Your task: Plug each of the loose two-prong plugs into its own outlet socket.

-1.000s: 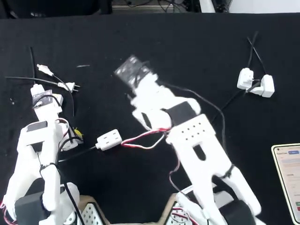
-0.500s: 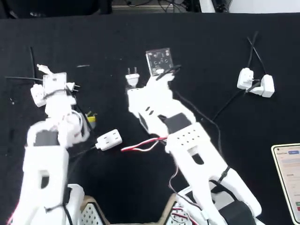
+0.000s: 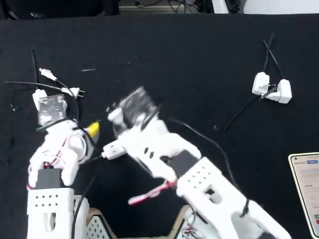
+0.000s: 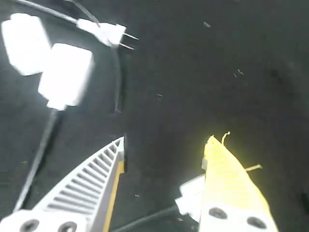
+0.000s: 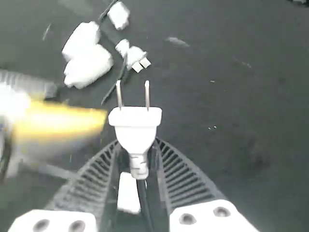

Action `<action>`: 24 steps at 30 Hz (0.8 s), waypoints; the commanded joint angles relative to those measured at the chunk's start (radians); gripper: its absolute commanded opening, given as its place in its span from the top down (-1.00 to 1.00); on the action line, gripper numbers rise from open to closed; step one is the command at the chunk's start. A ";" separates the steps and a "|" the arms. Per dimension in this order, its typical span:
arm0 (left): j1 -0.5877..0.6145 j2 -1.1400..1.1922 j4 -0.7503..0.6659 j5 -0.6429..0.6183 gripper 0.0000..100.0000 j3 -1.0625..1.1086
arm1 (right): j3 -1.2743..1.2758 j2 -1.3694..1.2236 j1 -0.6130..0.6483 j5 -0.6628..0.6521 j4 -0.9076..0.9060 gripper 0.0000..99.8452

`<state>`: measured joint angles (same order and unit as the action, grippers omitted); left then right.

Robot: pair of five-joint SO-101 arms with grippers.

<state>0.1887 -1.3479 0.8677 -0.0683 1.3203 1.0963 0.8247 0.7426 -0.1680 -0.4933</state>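
At the lower right edge of the high view lies a phone [image 3: 305, 191] with a lit screen. Its writing is too small for us to read, and we find no other label that can be read. The right gripper [image 5: 136, 145] is pressed together on the body of a white two-prong plug [image 5: 134, 123], and the prongs point away from the wrist. In the high view this plug is left of centre, just above the white outlet socket [image 3: 113, 148]. The left gripper [image 4: 165, 141] is spread wide and its yellow finger [image 4: 227, 179] is near the socket, at the lower left of the frame. A loose plug [image 3: 75, 91] and a second loose plug [image 3: 47, 73] lie at the upper left of the black table [image 3: 199, 50]. At the right, two white pieces [image 3: 271, 89] with black cords touch each other.
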 commanded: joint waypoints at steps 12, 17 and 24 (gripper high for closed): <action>-0.001 -0.018 0.091 -0.029 0.47 -0.104 | -0.001 -0.102 0.012 -0.523 -0.166 0.98; -0.076 -0.018 0.095 -0.031 0.47 -0.102 | -0.024 -0.242 -0.012 -0.420 -0.035 0.98; -0.160 -0.018 0.049 -0.023 0.47 -0.044 | -0.064 -0.283 -0.009 -0.324 -0.032 0.98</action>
<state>0.0460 -1.3495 0.9444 -0.1020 1.2820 1.0963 0.5301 0.7534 -0.5194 -0.5516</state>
